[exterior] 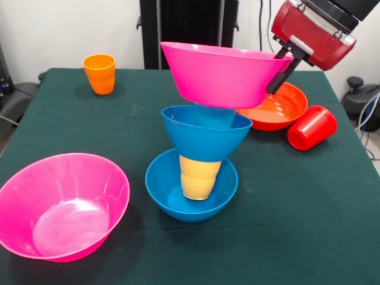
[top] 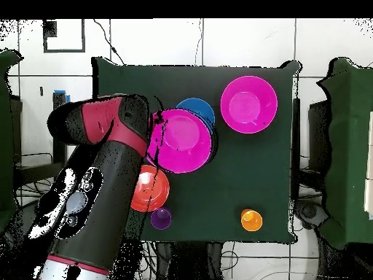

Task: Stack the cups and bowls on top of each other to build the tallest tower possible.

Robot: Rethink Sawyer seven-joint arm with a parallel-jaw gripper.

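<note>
No brand, label or writing reads on any cup, bowl or on the arm.

The pincer (exterior: 278, 74) grips the rim of the top pink bowl (exterior: 222, 74), one dark finger (exterior: 280, 76) down the outside wall; jaws closed on that rim (the inner finger is hidden by the bowl). This bowl is held tilted over the tower (exterior: 202, 148).

Below the pincer, the stack runs downward: light blue cup (exterior: 212, 114), blue bowl (exterior: 205, 133), yellow cup (exterior: 199, 177), bottom blue bowl (exterior: 191, 193) on the table (exterior: 297, 225).

Just behind and beneath the pincer: the orange-red bowl (exterior: 276, 108), with the red cup (exterior: 312, 127) on its side touching or nearly touching it.

Far across from the pincer, the orange cup (exterior: 100, 73) stands near the table's back corner. The second pink bowl (exterior: 59, 205) sits at the front edge, partly overhanging the frame.

Overhead, a purple cup (top: 161, 217) lies near the table edge beside the arm. Open green cloth lies in front of the tower and to the pincer's side.
</note>
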